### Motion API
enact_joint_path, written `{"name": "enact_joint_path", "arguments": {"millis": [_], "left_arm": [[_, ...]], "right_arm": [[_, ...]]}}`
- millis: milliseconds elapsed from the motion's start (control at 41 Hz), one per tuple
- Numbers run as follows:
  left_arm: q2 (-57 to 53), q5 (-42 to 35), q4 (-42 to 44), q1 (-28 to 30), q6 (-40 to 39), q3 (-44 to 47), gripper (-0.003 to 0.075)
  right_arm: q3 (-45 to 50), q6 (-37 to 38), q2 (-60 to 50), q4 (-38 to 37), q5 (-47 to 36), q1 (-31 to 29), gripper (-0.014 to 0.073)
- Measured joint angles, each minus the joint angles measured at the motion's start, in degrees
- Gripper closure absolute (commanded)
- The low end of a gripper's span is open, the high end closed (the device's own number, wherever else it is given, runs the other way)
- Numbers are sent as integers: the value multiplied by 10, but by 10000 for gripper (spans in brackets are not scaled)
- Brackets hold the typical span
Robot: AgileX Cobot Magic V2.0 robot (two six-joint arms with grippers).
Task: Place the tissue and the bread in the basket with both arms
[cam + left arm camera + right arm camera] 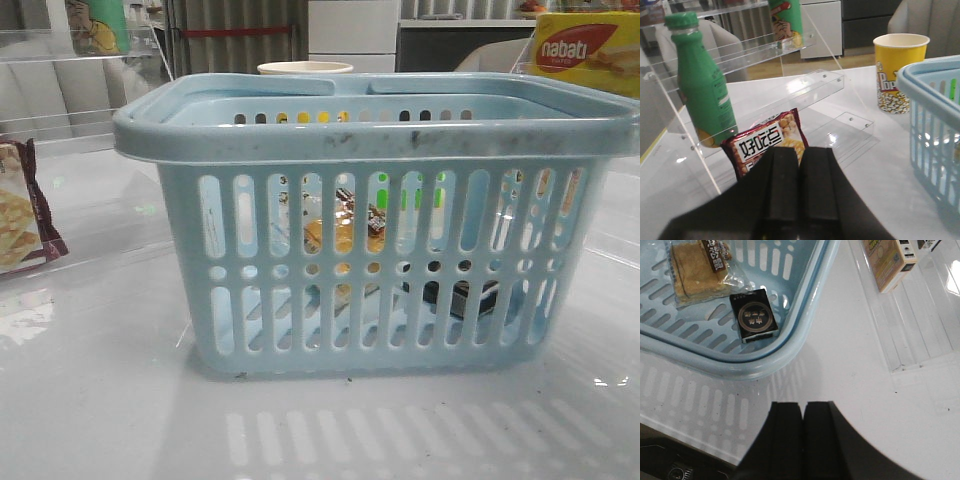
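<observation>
The pale blue basket stands in the middle of the table in the front view. Through its slots I see the wrapped bread and the black tissue packet lying on its floor. The right wrist view looks down into the basket: the bread and the tissue packet lie side by side inside. My right gripper is shut and empty, over the table outside the basket's rim. My left gripper is shut and empty, left of the basket. Neither arm shows in the front view.
A maroon cracker packet lies just beyond my left gripper, beside a green bottle on a clear acrylic shelf. A yellow popcorn cup stands behind the basket. A yellow Nabati box sits at the back right.
</observation>
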Motion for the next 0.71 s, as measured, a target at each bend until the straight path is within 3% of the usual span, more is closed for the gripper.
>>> {"name": "enact_joint_path", "arguments": {"millis": [293, 707], "left_arm": [[-81, -142, -9, 19, 0, 155, 629], [-90, -158, -26, 19, 0, 158, 629]], "right_arm": [[0, 0, 0, 0, 0, 0, 536], [0, 0, 0, 0, 2, 0, 536]]}}
